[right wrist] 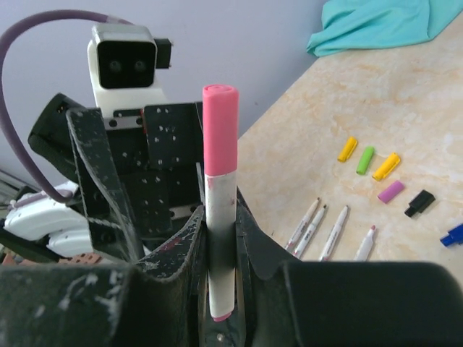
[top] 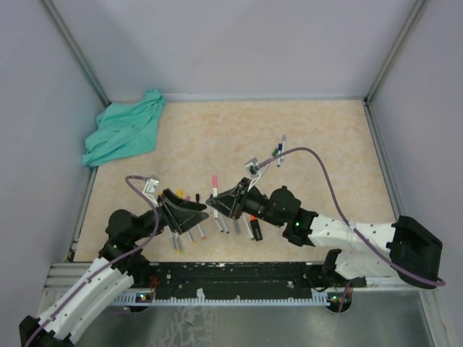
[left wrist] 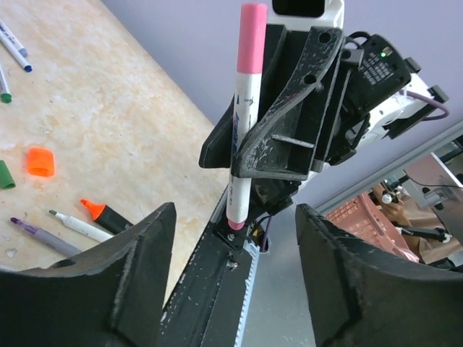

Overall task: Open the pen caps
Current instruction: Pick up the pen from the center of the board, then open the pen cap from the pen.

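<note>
**two-arm cap removal, one pen in hand.** the right gripper (right wrist: 221,246) has its jaws closed on the white barrel of a pen (right wrist: 219,191). in its own wrist view the pen stands upright, with the pink cap (right wrist: 220,126) seated on the far end, clear of the jaws. the left gripper (left wrist: 235,217) faces it from just beside, jaws spread wide and holding nothing. in the left wrist view the pen's lower end shows in the gap between them, but whether it lies within their reach cannot be told.

on the worktop (top: 325,144) lie the loose caps (right wrist: 366,160), already off: yellow, green, purple, black and blue in a cluster. an orange cap (left wrist: 41,161) lies apart from them. several uncapped pens (right wrist: 336,231) lie near the cluster. a teal cloth (top: 123,130) sits bunched in the far left corner, well apart.

**step in hand, as judged:** a capped pen is presented for pulling; several caps are off, this one is not. the next move calls for the left jaws to settle around the pink cap alone, not the barrel, and close firmly. they should then draw away along the pen's axis while the right grip holds. an off-axis pull could twist the barrel in the right jaws or let the cap slip.
</note>
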Motion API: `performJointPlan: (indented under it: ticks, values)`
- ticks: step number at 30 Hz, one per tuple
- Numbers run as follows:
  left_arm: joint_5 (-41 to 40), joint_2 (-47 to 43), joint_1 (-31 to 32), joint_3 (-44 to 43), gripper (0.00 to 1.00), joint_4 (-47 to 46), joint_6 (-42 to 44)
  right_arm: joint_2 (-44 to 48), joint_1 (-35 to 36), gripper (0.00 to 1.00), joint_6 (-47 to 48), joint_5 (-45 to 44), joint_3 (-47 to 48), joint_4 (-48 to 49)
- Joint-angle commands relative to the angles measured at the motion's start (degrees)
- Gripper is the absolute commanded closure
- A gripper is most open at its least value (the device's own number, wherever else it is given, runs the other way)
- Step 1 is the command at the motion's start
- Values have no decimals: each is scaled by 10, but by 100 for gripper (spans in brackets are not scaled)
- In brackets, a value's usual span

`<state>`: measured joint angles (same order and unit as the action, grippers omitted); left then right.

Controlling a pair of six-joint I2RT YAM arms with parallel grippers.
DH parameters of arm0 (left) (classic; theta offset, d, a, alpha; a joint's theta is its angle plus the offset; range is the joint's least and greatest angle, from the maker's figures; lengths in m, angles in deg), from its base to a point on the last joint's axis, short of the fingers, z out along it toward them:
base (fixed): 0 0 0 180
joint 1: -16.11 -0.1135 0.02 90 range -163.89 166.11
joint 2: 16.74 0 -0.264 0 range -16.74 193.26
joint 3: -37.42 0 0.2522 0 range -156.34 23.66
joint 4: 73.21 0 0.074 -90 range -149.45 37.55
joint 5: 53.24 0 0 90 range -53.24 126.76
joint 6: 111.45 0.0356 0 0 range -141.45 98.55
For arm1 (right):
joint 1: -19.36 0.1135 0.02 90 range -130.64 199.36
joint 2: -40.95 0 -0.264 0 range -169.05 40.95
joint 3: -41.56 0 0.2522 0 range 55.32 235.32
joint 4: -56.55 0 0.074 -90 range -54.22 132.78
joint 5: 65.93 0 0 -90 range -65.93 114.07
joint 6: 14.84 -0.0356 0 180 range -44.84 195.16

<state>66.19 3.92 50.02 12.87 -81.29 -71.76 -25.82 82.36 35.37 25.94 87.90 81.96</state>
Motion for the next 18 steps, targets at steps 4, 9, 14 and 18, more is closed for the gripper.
performJointPlan:
  ticks: [4,9,14,18]
  values:
    - [22,-8,0,-25,13,28,24,76,4,100,29,-2,-55,-7]
    - [48,42,0,-38,1,-29,3,119,4,100,34,12,-86,-29]
    - [83,120,0,-60,1,-100,-19,146,4,100,33,32,-110,-34]
    - [94,185,0,-77,4,-139,-29,149,3,100,30,47,-117,-32]
